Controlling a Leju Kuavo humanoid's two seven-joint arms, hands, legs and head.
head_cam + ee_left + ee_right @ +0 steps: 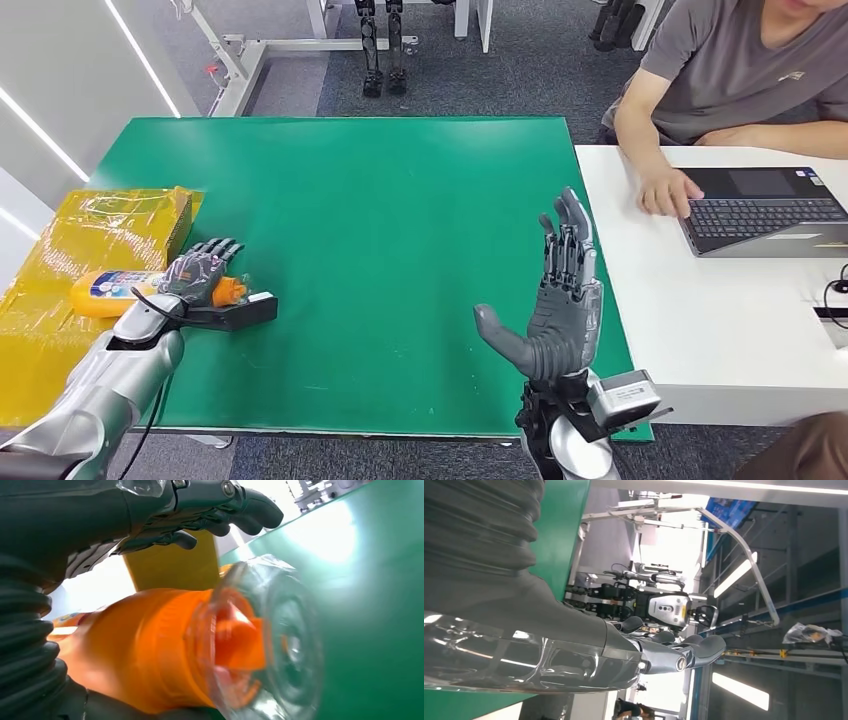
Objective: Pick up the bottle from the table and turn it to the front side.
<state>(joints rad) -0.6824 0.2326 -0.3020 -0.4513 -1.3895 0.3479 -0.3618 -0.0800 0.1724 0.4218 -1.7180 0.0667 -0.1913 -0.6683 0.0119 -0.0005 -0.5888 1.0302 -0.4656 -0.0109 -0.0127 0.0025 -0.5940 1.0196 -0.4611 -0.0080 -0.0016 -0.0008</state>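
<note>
- The right robot hand (558,300) stands upright over the near right part of the green bench (400,200), fingers apart, holding nothing.
- The left robot hand (200,272) lies over the bottle (125,290) at the bench's left edge, fingers open over its neck, not gripping it.
- The bottle lies on its side, partly on the yellow bag (60,300): yellow body, blue label, orange neck, clear cap (270,640).
- Next, I judge, comes drawing the open left hand back, leaving the bottle lying.
- Beyond, a person (720,70) types on a laptop (760,210).
</note>
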